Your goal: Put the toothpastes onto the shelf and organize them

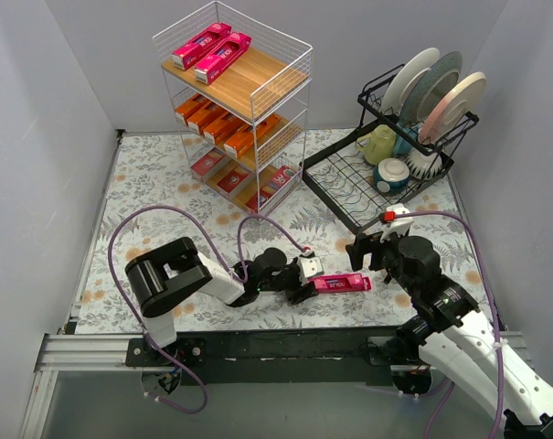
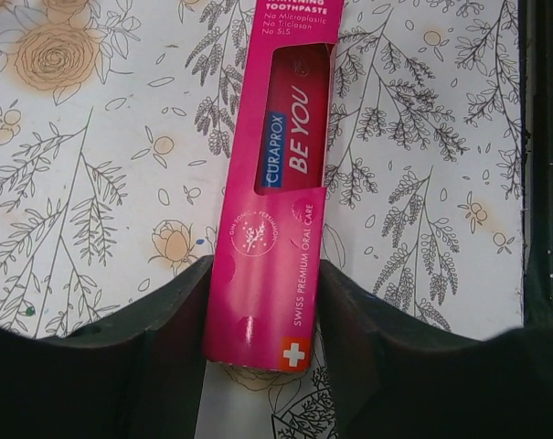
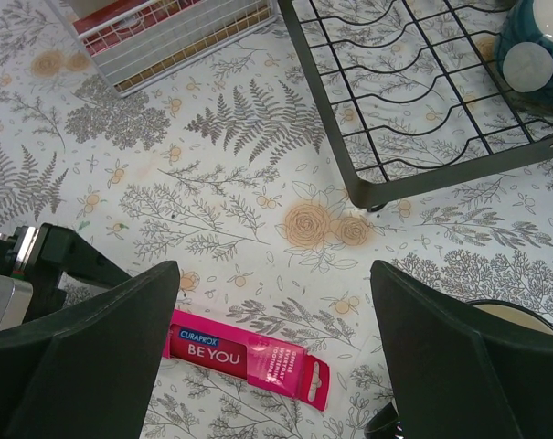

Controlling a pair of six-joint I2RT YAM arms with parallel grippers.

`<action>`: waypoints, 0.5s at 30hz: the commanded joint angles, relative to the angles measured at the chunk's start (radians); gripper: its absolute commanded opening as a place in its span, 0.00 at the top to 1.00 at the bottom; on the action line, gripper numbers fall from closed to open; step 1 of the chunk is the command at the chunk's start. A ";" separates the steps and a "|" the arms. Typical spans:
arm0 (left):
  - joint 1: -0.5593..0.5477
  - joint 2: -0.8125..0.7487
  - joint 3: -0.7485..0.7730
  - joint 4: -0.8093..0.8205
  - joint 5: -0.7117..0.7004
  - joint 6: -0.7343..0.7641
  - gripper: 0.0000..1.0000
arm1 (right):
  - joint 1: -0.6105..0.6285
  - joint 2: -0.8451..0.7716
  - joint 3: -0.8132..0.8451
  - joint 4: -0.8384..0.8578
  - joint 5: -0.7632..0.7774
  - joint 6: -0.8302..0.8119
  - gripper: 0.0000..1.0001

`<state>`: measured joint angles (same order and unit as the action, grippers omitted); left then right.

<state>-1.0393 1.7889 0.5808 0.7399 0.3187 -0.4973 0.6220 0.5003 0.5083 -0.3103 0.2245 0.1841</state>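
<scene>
- Where pale grey walls enclose it, the floral-print counter (image 1: 148,183) fills the frame's middle.
- Left claw (image 2: 265,274) pinches the pink toothpaste (image 2: 290,137) at lower centre; right claw (image 3: 274,274) gapes wide, empty.

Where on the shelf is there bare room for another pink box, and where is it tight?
Top board: bare right of the two pink boxes. Middle tier, orange boxes: packed. Bottom tier, red boxes: little room. Mat left of the shelf is open.

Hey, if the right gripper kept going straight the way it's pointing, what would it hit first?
Probably bare floral mat, between the pink toothpaste box and the black dish rack. Nothing else lies ahead of the right gripper, though depth is unclear.
</scene>
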 commanded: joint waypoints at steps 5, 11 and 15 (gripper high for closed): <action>-0.008 -0.146 -0.052 -0.037 -0.093 -0.050 0.64 | -0.001 -0.019 0.002 0.056 0.029 0.005 0.07; -0.008 -0.311 -0.026 -0.094 -0.179 -0.119 0.75 | -0.001 -0.049 0.024 0.047 0.049 -0.005 0.08; -0.005 -0.422 0.089 -0.282 -0.306 -0.171 0.76 | -0.001 -0.097 0.030 0.062 0.053 -0.006 0.09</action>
<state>-1.0443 1.4849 0.5457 0.5823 0.1520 -0.6079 0.6220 0.4473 0.5083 -0.3099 0.2504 0.1829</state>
